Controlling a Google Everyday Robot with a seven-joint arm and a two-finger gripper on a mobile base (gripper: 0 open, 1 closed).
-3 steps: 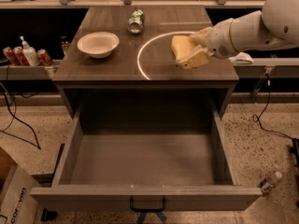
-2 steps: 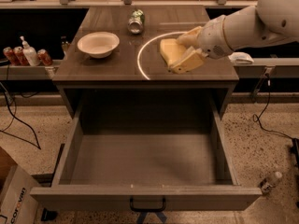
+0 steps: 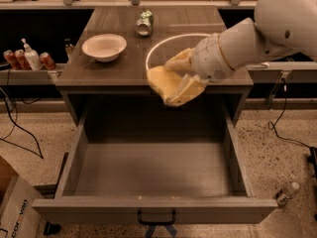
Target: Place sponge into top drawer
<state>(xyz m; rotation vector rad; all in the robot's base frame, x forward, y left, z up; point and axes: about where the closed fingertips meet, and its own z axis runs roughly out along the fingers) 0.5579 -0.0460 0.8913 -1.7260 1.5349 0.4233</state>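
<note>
A: The dark grey wood-grain counter top carries a white ceramic bowl and a tipped metal can, both clear of your work. Where is the load?

B: The cream two-finger gripper clamps the soft pale yellow sponge in the air at the counter's front edge, above the back of the wide grey top drawer, which stands open.

A: The risk?

B: Let go here and you likely clip the ledge. Carry it forward and lower first; it's soft, so your hold could slip.
</note>
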